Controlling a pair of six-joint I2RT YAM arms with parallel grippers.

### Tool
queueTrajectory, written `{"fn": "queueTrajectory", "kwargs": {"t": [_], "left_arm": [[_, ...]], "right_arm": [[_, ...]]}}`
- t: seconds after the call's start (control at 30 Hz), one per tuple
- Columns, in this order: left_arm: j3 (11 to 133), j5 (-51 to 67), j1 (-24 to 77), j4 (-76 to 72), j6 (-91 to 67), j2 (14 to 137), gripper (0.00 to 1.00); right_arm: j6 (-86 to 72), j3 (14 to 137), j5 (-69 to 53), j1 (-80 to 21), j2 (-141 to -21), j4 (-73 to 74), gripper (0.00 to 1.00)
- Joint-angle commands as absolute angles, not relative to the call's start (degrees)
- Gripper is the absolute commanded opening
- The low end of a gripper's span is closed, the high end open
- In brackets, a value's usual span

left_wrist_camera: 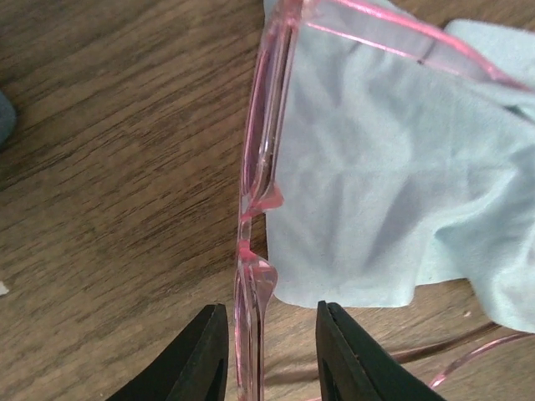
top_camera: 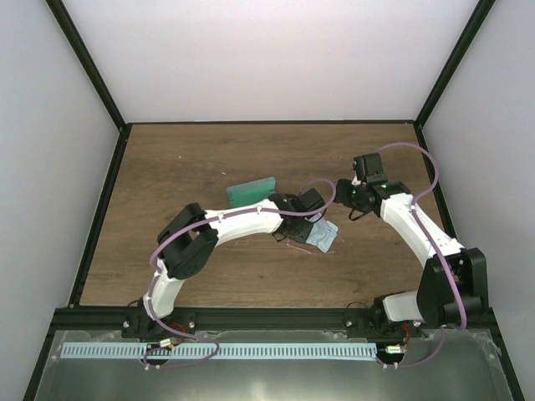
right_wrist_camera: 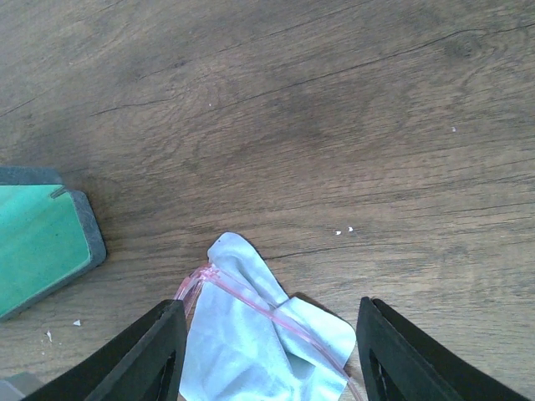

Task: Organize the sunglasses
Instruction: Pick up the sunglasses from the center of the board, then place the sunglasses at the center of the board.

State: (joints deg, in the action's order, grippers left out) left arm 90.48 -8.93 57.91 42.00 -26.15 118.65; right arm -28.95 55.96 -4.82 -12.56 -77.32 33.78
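Locate the sunglasses [left_wrist_camera: 255,209] near the centre of the desk [right_wrist_camera: 334,109], outside the case [right_wrist_camera: 38,242], with one arm lying across the cloth [left_wrist_camera: 376,184]. Your left hand [left_wrist_camera: 269,359] is released, its fingers straddling the frame. Your right hand [right_wrist_camera: 272,351] hangs released over the cloth. The case lies nearby, toward the far-left corner.
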Motion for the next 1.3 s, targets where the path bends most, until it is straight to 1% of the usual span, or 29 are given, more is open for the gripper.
{"fn": "queueTrajectory", "kwargs": {"t": [0.0, 0.03, 0.2, 0.23, 0.53, 0.77, 0.97, 1.07, 1.27], "left_arm": [[91.01, -8.01, 57.19, 40.95, -25.56, 120.24, 0.27], [91.25, -8.05, 57.14, 41.08, -25.49, 120.39, 0.25], [91.57, -7.50, 56.46, 41.56, -25.08, 121.06, 0.06], [91.62, -7.40, 56.40, 41.62, -24.93, 121.17, 0.04], [93.81, -7.68, 56.16, 44.02, -24.43, 120.28, 0.04], [105.30, -9.07, 56.10, 50.12, -22.94, 120.42, 0.04], [113.40, -8.14, 54.39, 51.28, -20.95, 127.46, 0.04], [119.79, -8.30, 52.61, 51.97, -20.21, 132.34, 0.04], [129.75, -9.06, 47.93, 52.00, -18.99, 142.20, 0.04]], "right_arm": [[-27.97, 56.14, -5.16, -12.08, -77.60, 33.12, 0.57], [-28.03, 56.07, -5.20, -12.11, -77.61, 33.03, 0.57], [-27.89, 56.07, -5.18, -12.06, -77.53, 33.08, 0.57], [-27.87, 56.07, -5.14, -12.11, -77.50, 32.97, 0.57], [-27.82, 56.33, -5.03, -12.11, -77.02, 33.16, 0.57], [-28.18, 56.96, -3.91, -11.59, -76.33, 33.54, 0.57], [-27.89, 60.97, -0.18, -11.60, -74.78, 36.57, 0.57], [-27.99, 62.07, 1.21, -11.58, -73.32, 37.37, 0.57], [-28.26, 61.49, 0.00, -11.56, -72.18, 37.87, 0.58]]}}
